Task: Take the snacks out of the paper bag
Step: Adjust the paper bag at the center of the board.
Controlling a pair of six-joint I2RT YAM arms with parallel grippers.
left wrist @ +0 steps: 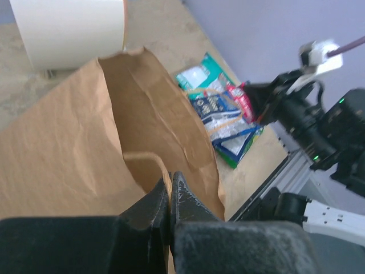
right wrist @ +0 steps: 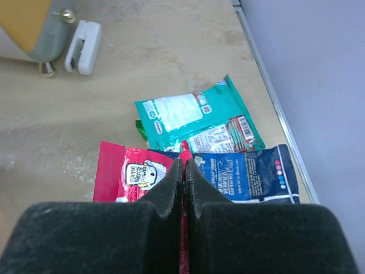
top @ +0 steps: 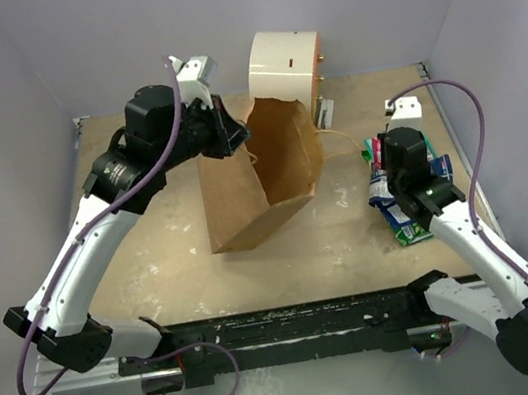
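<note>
W/ paper bag (left wrist: pixel 57 154) handle pinched by shut L gripper (left wrist: pixel 170 178), red packet (right wrist: pixel 122 177) nipped in shut R gripper (right wrist: pixel 183 164) is best released flat beside other snacks (right wrist: pixel 194 114).

A cream cylinder (top: pixel 282 65) lies at the table's (top: pixel 162 255) twelve o'clock edge, its tan end facing three o'clock. A small white clip (right wrist: pixel 82 39) sits just beside it, at five o'clock.
</note>
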